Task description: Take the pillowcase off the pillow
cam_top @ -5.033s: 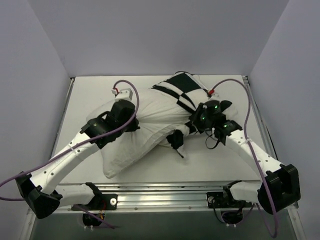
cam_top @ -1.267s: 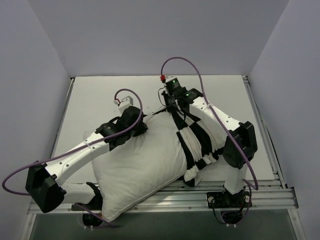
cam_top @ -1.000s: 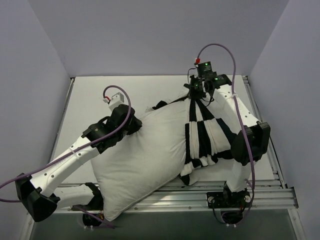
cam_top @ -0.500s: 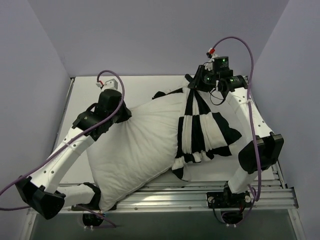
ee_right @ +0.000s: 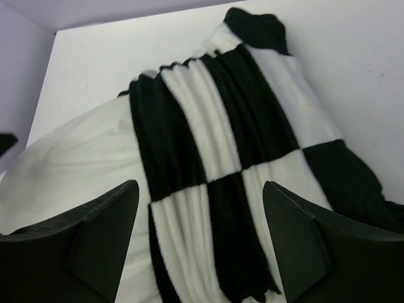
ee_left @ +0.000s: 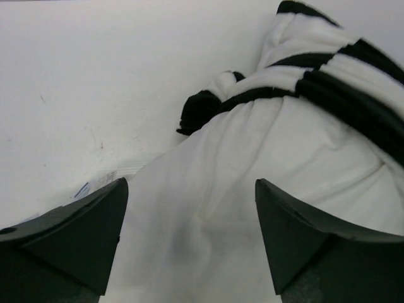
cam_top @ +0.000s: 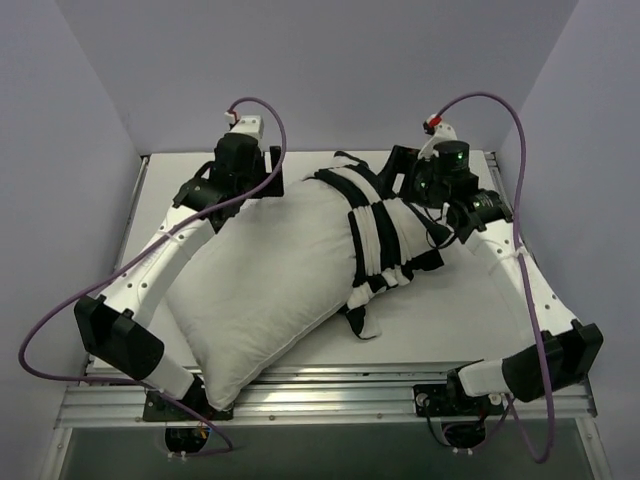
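Your plump white pillow [cam_top: 265, 275] runs near-left to far-right, black-and-white checkered fabric pillowcase [cam_top: 385, 235] bunched far-right; left gripper [ee_left: 190, 186], right gripper [ee_right: 201, 186] spread.

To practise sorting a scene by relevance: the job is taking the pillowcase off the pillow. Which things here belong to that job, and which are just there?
Belong to the job:
pillowcase
pillow
left end effector
right end effector

Just there:
table
purple cables
metal rail
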`<action>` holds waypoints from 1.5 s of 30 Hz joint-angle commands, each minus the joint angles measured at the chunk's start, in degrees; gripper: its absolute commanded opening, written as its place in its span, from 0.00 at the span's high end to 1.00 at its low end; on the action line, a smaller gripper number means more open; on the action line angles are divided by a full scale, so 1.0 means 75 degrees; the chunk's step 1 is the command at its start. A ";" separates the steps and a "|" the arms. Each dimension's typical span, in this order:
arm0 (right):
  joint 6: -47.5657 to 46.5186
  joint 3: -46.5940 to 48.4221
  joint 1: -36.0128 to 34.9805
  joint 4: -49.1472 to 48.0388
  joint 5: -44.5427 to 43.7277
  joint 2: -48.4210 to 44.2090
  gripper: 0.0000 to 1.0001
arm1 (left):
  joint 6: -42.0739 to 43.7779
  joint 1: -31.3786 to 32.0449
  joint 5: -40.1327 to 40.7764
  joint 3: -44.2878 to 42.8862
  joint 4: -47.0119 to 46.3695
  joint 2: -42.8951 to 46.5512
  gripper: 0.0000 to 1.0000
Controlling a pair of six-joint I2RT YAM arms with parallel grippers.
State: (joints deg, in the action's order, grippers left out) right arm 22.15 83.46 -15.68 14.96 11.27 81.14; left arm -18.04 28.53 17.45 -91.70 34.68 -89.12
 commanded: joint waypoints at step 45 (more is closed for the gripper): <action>0.1265 -0.6405 -0.2642 -0.1994 -0.0587 -0.3250 0.07 | 0.0074 0.5043 0.2489 0.4727 -0.2303 0.1628 0.98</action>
State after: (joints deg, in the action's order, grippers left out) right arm 29.61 36.47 -33.47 5.34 10.76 55.44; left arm -15.46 67.48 36.99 -56.95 16.95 -78.65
